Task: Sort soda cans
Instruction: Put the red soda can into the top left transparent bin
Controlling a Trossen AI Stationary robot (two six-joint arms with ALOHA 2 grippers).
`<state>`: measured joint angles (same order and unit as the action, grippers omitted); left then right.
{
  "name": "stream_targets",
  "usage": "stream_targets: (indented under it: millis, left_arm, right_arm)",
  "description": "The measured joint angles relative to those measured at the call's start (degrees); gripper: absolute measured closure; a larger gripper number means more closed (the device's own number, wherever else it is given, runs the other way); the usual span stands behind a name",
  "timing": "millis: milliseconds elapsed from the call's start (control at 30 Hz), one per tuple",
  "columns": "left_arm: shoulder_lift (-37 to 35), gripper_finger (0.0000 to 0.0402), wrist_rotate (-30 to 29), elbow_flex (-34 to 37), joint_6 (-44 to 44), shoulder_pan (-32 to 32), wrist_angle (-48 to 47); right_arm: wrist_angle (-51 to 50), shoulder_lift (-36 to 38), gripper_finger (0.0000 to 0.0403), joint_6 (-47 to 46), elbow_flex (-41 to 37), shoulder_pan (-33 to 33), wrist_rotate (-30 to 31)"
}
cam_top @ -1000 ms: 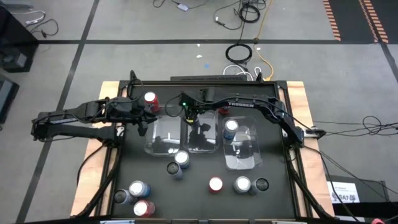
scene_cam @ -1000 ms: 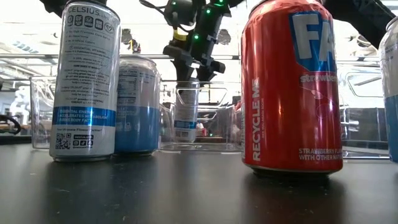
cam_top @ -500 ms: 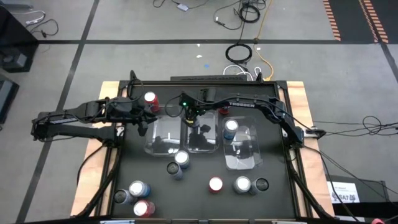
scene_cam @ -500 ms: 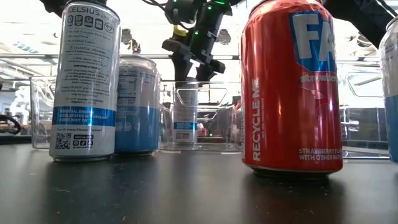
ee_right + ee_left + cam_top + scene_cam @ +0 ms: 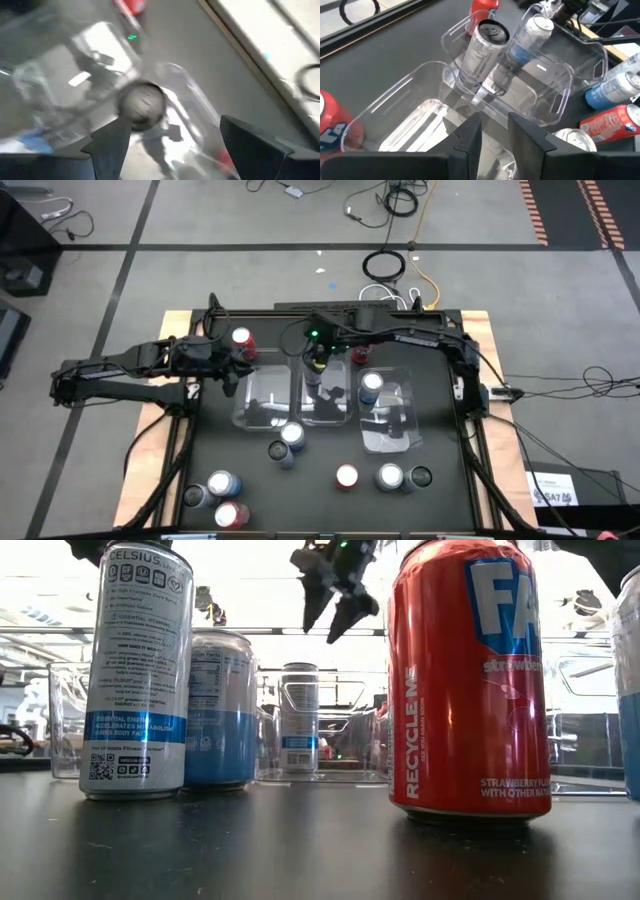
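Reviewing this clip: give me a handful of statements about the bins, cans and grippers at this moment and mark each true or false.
1. The right gripper hangs open above the middle bin, holding nothing. True.
2. A can stands upright in the middle bin. True.
3. The left bin holds three cans. False: no can shows inside it.
4. The left gripper is clamped on a red can. False: nothing sits between its fingers; it points at the bins.
5. The right bin holds a can with a blue band. True.
6. Every can is already in a bin. False: several still stand on the table, such as the red can at the front.
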<state>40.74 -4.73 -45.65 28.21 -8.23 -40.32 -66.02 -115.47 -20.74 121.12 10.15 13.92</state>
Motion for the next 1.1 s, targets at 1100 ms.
stream_targets:
  millis: [1100]
  left_arm:
    - [0.5, 0.0297, -4.9, 0.0, 3.0, 0.0, 3.8]
  right_arm:
    - [3.3, 36.8, 0.0104, -7.1, -49.1, 16.2, -0.6]
